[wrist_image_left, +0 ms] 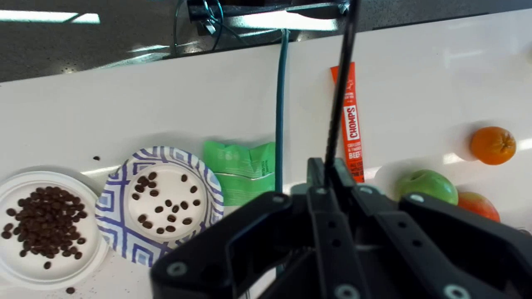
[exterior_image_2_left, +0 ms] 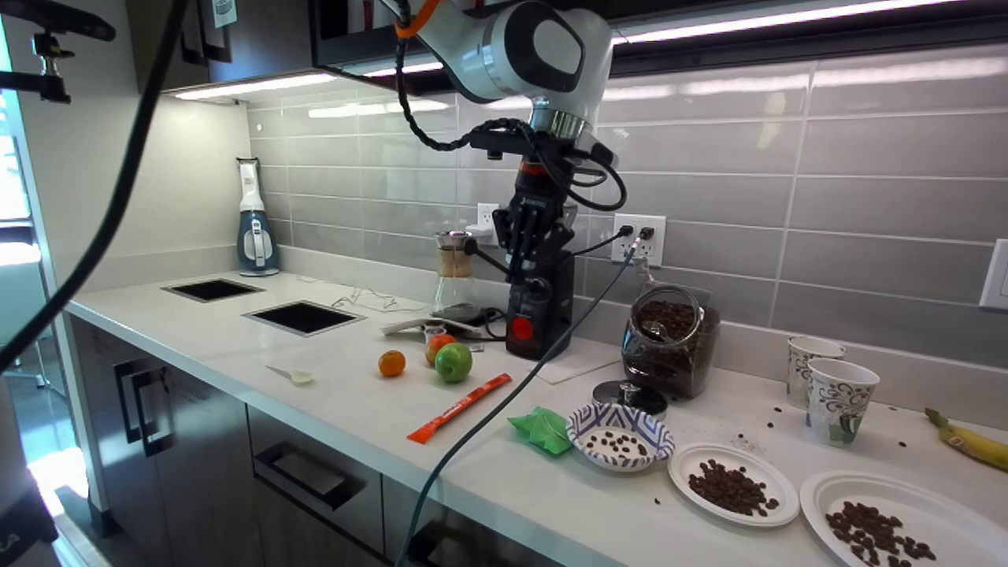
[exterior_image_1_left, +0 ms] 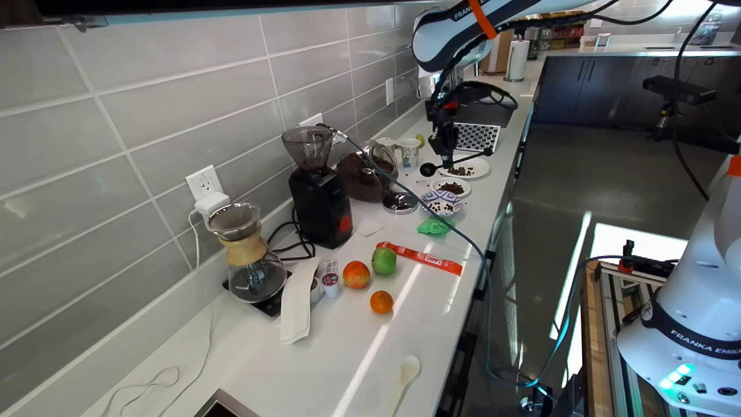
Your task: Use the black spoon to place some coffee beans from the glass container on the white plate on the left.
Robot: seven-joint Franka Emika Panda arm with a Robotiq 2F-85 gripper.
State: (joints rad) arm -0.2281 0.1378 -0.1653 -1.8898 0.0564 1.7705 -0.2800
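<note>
Inspected at a white kitchen counter against a tiled wall. Found the gripper with jaws pinched together on the thin handle of the black spoon. Judged prone to twisting there under load, given so slim a hold. Noted its tilt in both exterior views; could not see any load in it. Rated snagging as the nearest hazard, on a blue-grey cord seen just beside the gripper in the wrist view and crossing in front of the glass jar in an exterior view. Located the coffee beans inside that jar, behind a slanted mouth; likely to scatter on knocking its rim at a poor angle. Farther out, recorded beans also on a smaller white plate, a larger white plate and in a patterned bowl. Unable to tell the intended left-hand plate; hence possible delivery to the wrong one, or spillage en route
</note>
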